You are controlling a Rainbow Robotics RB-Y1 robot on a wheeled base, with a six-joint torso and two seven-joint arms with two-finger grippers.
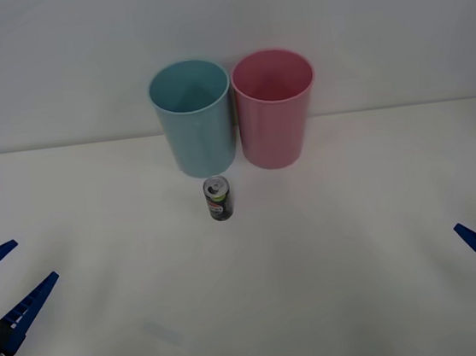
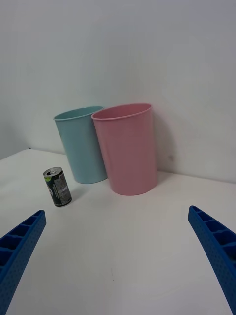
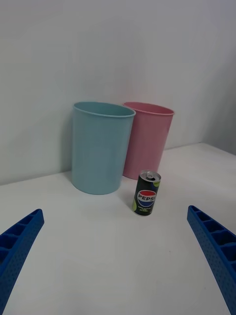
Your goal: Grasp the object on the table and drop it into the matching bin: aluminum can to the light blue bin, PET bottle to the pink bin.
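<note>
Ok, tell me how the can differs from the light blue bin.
The can is far shorter than the light blue bin. The can is dark with a printed label; the bin is plain light blue. The can has a silver top; the bin is open-topped. Both stand upright on the table.

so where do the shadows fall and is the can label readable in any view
Front view: soft, even light, with a faint shadow behind the bins on the wall. Left wrist view: the can is sharp, its Pepsi label readable, and the light blue bin shades the wall beside it. Right wrist view: label too small to read.
</note>
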